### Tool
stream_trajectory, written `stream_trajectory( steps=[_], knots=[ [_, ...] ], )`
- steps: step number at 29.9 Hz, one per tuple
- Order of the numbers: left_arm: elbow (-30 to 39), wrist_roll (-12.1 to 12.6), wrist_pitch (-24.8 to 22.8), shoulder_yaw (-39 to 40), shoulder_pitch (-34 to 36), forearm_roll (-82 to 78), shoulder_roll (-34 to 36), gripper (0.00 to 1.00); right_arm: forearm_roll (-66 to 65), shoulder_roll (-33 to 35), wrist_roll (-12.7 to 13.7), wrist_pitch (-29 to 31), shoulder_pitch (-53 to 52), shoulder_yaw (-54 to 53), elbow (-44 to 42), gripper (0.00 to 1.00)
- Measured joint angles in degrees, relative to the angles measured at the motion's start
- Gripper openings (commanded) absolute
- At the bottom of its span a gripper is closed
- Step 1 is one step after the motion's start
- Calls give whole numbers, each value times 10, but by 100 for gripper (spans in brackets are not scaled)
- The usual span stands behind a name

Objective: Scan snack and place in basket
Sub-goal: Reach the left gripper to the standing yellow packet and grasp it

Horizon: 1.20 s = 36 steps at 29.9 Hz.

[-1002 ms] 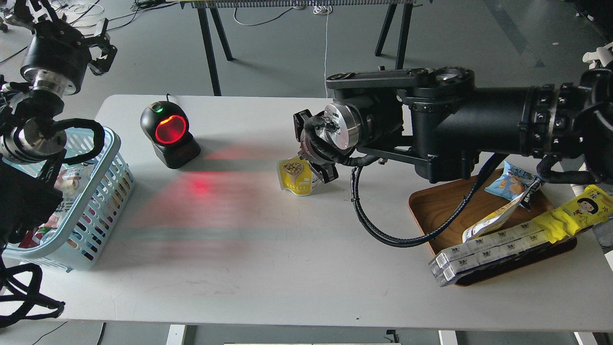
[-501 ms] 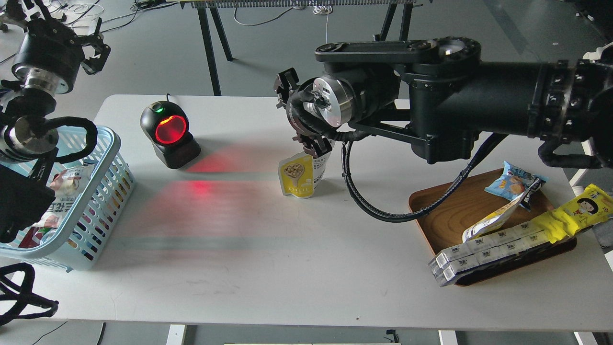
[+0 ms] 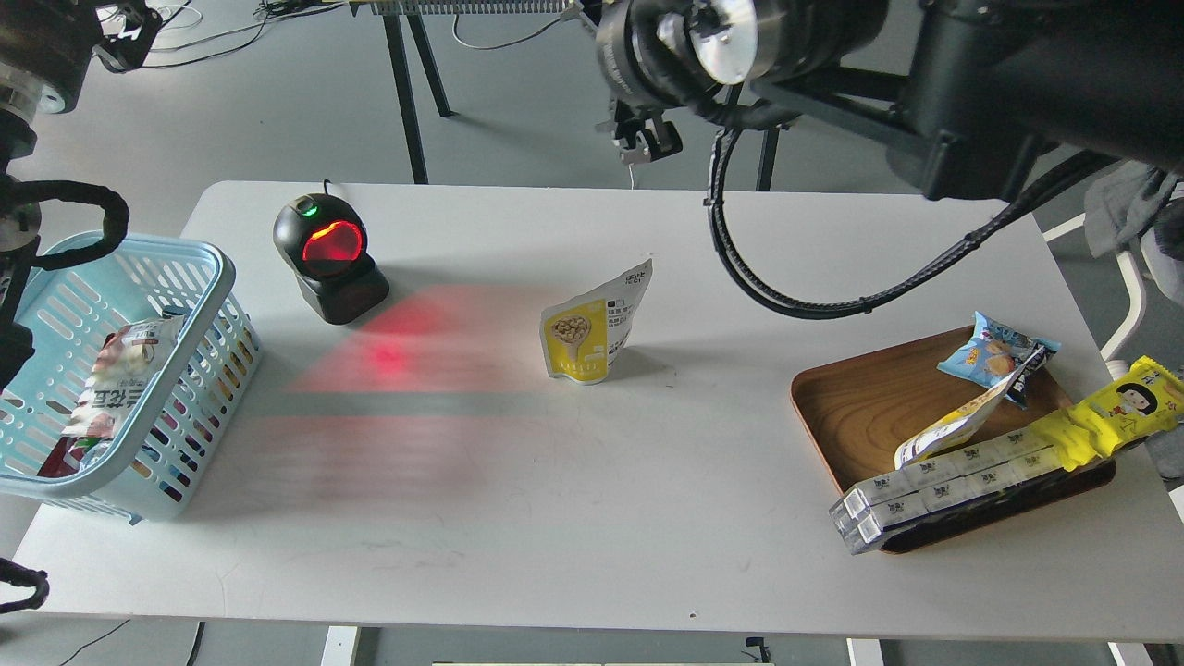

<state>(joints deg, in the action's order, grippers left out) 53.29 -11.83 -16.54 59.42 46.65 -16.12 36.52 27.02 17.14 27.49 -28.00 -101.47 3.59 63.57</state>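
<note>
The snack (image 3: 595, 326) stands alone mid-table, right of the scanner (image 3: 328, 259); the right gripper (image 3: 647, 139), far above, holds nothing, its opening unclear.

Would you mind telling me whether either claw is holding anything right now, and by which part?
Nothing is held. The snack stands alone on the table, and the right claw hangs clear above it, empty.

So the snack (image 3: 595, 326) stands upright on its own mid-table, nothing gripping it. The scanner (image 3: 326, 259) sits toward the far-left corner, glowing red across the tabletop. The basket (image 3: 190, 388) hangs at the left edge, the wooden tray (image 3: 860, 407) by the right edge. The right gripper (image 3: 647, 137) hovers past the far edge.
</note>
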Motion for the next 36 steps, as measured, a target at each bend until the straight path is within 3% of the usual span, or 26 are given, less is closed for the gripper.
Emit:
stream_trajectory(
  steps=[5,10,17,20,24,29,36],
  knots=[
    [94,3,2,-75,38,-54,53,100,-1,125,-48,42,85,-86,-2,95],
    [219,12,-1,-124,48,-139,115,100,-1,228,-96,192,225,-210,-22,95],
    [391,20,-4,-192,45,-350,168,100,0,264,-139,412,450,-381,-81,96],
    [414,19,-4,-233,43,-495,165,100,1,263,-150,492,529,-437,-90,96],
    [420,15,5,-290,40,-707,137,100,1,259,-171,542,596,-481,-93,96],
    [415,16,12,-316,18,-907,88,100,1,257,-194,559,628,-492,-98,96],
    [369,21,8,-326,-10,-1080,13,100,3,257,-202,560,641,-492,-104,96]
  ],
)
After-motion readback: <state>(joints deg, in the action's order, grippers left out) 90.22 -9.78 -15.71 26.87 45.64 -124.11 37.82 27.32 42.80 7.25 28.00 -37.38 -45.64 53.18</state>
